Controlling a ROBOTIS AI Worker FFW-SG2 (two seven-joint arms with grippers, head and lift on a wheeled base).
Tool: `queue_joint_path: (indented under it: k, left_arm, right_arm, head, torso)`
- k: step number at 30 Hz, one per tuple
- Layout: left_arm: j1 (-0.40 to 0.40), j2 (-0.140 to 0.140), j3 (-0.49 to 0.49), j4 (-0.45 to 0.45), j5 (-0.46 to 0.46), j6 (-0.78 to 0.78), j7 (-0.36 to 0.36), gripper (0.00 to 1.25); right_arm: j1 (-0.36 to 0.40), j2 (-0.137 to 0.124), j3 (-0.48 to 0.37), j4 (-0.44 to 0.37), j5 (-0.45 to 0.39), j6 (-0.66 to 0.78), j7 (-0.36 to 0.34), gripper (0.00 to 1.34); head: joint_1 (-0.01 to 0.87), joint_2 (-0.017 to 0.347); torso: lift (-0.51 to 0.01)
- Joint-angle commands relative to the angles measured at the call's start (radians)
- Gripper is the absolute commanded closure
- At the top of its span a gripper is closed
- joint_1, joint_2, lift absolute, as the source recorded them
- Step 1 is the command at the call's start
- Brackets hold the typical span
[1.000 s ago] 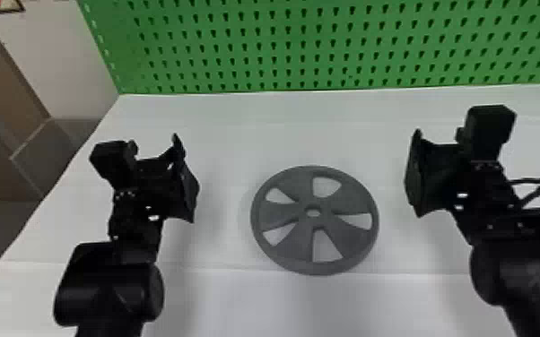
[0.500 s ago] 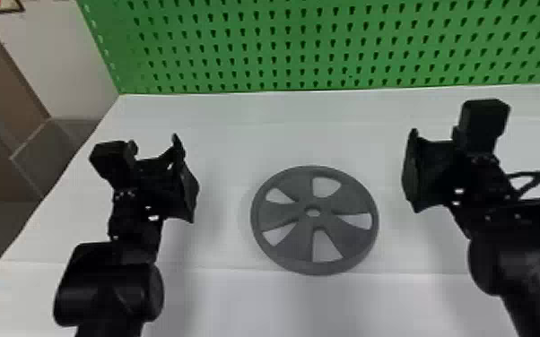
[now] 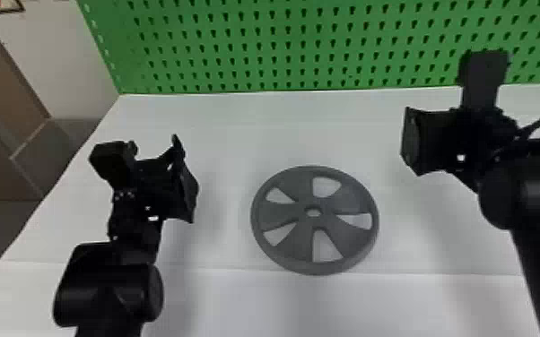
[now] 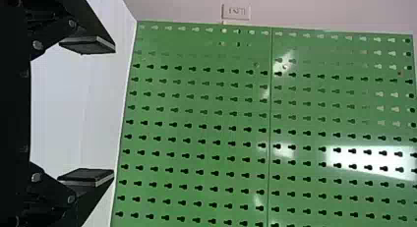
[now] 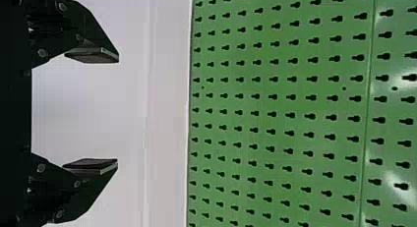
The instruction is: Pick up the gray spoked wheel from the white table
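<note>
And here's the gray spoked wheel (image 3: 279,216), lying flat on the white table (image 3: 255,130), right between the two arms, with nothing touching it! Over on the left, the left gripper (image 3: 185,179) hangs high above the table, its two fingers wide apart; on the right, the right gripper (image 3: 411,141) hovers farther back toward the green pegboard (image 3: 255,58), fingers spread too, and nothing in either grip

A workshop-like place, with a green pegboard (image 3: 255,45).
</note>
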Motion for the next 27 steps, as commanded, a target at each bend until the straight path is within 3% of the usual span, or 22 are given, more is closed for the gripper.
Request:
queue_joint_path:
  k: [1,4,14,18,27]
  left_arm:
    - [0.000,0.000,0.000,0.000,0.000,-0.002,0.000,0.36]
    - [0.000,0.000,0.001,0.000,0.000,-0.003,0.000,0.36]
    - [0.000,0.002,0.001,0.000,0.002,-0.009,0.000,0.36]
    - [0.000,0.000,0.001,0.001,0.000,-0.011,0.000,0.36]
    - [0.002,0.000,0.001,0.000,-0.003,-0.011,0.000,0.36]
  right_arm:
    - [-0.067,0.000,-0.009,-0.006,-0.034,0.141,-0.002,0.50]
    - [-0.103,0.015,-0.032,-0.006,-0.039,0.226,-0.002,0.50]
    - [-0.227,0.017,-0.012,0.019,-0.024,0.439,-0.002,0.50]
    - [-0.297,0.035,-0.031,0.076,-0.002,0.556,-0.002,0.50]
    - [-0.389,0.070,-0.089,0.234,0.018,0.649,-0.002,0.50]
  head:
    - [0.779,0.152]
    - [0.779,0.152]
    - [0.779,0.152]
    - [0.779,0.152]
    - [0.779,0.152]
  torso:
    - [-0.063]
    - [-0.063]
    - [-0.063]
    - [-0.063]
    - [-0.063]
